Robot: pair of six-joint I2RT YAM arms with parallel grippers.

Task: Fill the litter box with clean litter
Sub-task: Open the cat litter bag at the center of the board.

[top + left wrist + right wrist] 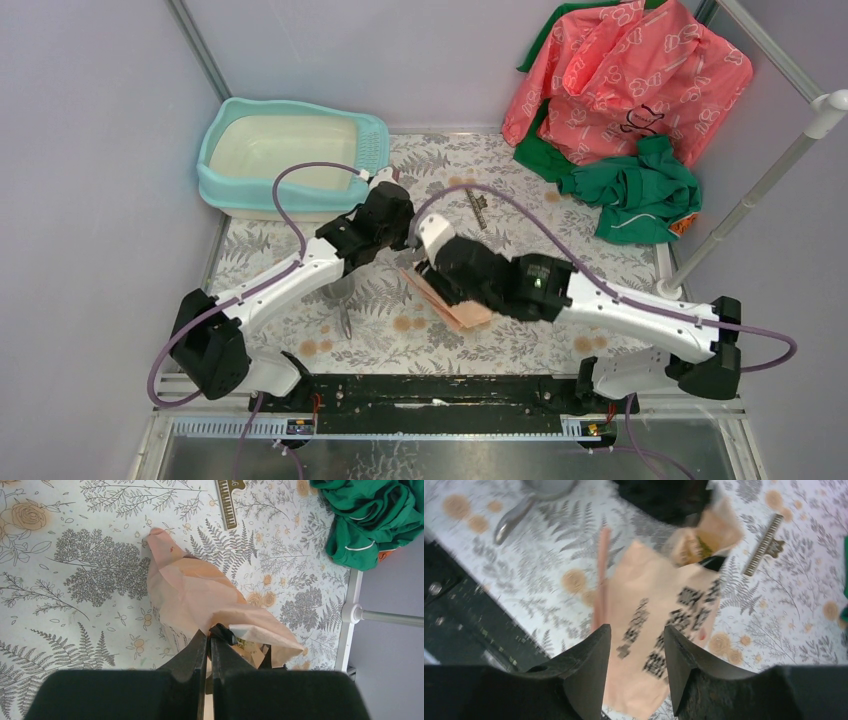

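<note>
The turquoise litter box [222,150] with its cream inner pan stands at the far left against the back wall; its pan looks bare. A pink-orange printed bag [455,305] lies mid-table. My left gripper [210,636] is shut on the bag's [195,587] crumpled top edge. My right gripper [638,630] hovers open over the bag's printed face [659,630], fingers apart and off the paper. A green-speckled patch shows at the bag's mouth [694,547]; I cannot tell whether it is the clean litter, which otherwise stays hidden.
A grey scoop [343,300] lies near the left arm. A dark ruler-like strip [478,208] lies behind the bag. Pink cloth [620,80] and green cloth [640,190] are piled at the back right. A white pole [760,190] slants along the right edge.
</note>
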